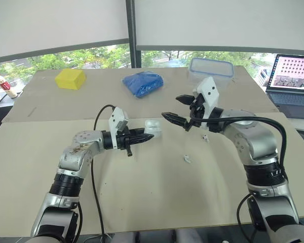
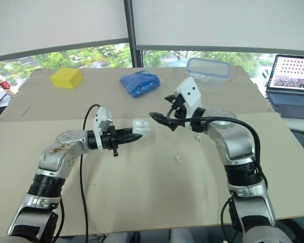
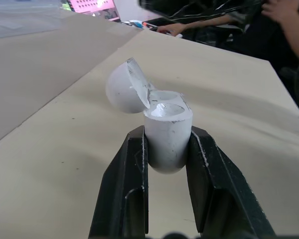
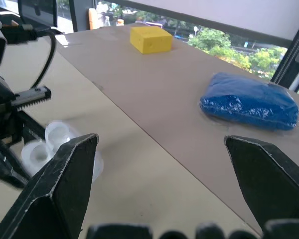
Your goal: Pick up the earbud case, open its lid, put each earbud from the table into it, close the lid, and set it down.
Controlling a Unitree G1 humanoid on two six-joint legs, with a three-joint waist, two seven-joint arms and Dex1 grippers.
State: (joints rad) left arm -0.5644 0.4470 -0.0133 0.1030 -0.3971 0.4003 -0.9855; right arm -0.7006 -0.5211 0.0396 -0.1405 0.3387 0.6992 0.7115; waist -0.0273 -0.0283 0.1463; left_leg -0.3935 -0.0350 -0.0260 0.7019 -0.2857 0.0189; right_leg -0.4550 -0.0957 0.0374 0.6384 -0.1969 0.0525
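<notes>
Left gripper [image 1: 148,135]: clamped on case, held above table.
Case [image 3: 167,134]: mid-table, long axis along the fingers, mouth facing up; sockets bare.
Lid [image 3: 124,89]: flipped open to one side.
Right gripper [image 1: 171,107]: spread wide, holding nothing, near case.
Earbuds [image 1: 187,158] [image 1: 205,137]: on table, apart.
Box [image 1: 210,68]: far right, contents unclear.

The white earbud case [image 3: 167,134] is pinched between the left gripper's [image 1: 149,135] fingers [image 3: 124,189], above the desk [image 1: 142,202], with its rounded lid [image 3: 123,89] hinged open. One small white earbud [image 1: 187,158] lies on the desk, and a second earbud [image 1: 204,137] lies nearby, farther back.
</notes>
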